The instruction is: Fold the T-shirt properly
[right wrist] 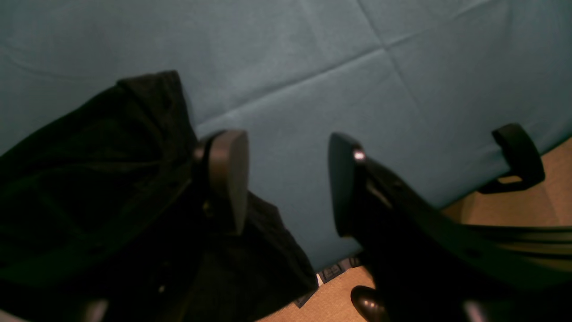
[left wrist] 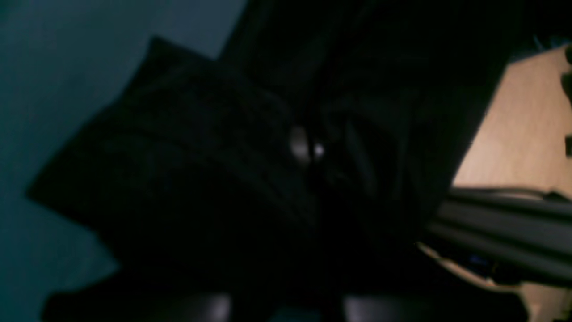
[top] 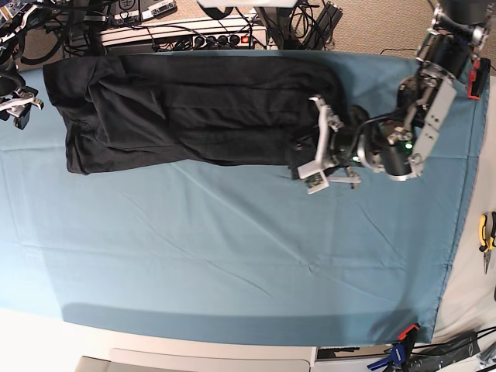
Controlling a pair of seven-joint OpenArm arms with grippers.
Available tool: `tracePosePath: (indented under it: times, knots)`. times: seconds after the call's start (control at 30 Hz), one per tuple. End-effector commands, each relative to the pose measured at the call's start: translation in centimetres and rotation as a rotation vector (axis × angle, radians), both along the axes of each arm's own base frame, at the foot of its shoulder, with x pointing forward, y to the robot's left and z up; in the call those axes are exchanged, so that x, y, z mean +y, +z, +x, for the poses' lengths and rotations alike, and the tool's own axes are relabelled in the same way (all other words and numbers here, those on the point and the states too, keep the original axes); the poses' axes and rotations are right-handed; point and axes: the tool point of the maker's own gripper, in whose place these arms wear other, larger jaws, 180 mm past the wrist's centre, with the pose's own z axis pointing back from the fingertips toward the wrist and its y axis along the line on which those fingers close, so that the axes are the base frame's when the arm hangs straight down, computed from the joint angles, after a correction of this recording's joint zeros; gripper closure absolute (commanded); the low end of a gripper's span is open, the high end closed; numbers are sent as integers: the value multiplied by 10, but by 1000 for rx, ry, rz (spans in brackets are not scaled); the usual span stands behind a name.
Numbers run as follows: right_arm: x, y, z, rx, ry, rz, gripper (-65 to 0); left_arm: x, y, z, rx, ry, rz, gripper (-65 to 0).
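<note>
One lengthwise fold is judged done: the T-shirt (top: pixel 194 112) lies as a long band, its end pinched in the narrow left tool (top: pixel 314 147); the right tool (right wrist: pixel 288 183) gapes wide beside cloth, crosswise folds remaining.

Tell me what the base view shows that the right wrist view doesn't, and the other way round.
Only the base view shows the whole long black cotton T-shirt laid lengthwise near the table's far edge, the left gripper shut on its end, cables beyond the table, and a yellow-handled tool at the side. Only the right wrist view shows the right gripper close up, open and holding nothing, and a black clamp on the cloth's edge. Both show the shirt and the blue table cloth.
</note>
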Motion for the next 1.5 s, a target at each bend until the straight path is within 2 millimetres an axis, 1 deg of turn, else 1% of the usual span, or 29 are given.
tracePosePath:
  times: [0.0, 0.1, 0.27, 0.4, 0.5, 0.63, 0.8, 0.93, 1.03, 1.13, 1.47]
  knots:
    - [-5, 15, 6, -36, 9, -33, -289, -7, 15, 9, -45, -1, -44, 0]
    - [-5, 13, 3, -28, 9, -34, -289, -21, 19, 8, -46, -6, -79, 0]
    - [-5, 12, 1, -20, 9, -34, -289, -36, 23, 5, -39, -12, -124, 0]
    - [-3, 11, 3, -17, 15, -32, -289, -48, 21, -4, -14, -14, -159, 0]
    - [2, 8, 7, -12, 34, -26, -289, -55, 18, -12, 9, -15, -181, 0]
    - [13, 2, 14, 3, 72, -16, -289, -58, 16, -16, 17, -11, -191, 0]
    - [26, -7, 23, 31, 119, -15, -289, -57, 14, -10, -11, 4, -178, 0]
    - [31, -12, 27, 53, 142, -36, -289, -69, 11, -13, 23, 9, -205, 0]
    - [33, -15, 28, 65, 151, -40, -289, -79, 12, -15, 38, 10, -231, 0]
    - [32, -15, 28, 69, 149, -44, -289, -83, 14, -15, 37, 9, -243, 0]
    - [32, -14, 28, 68, 148, -49, -289, -85, 13, -18, 45, 9, -249, 0]
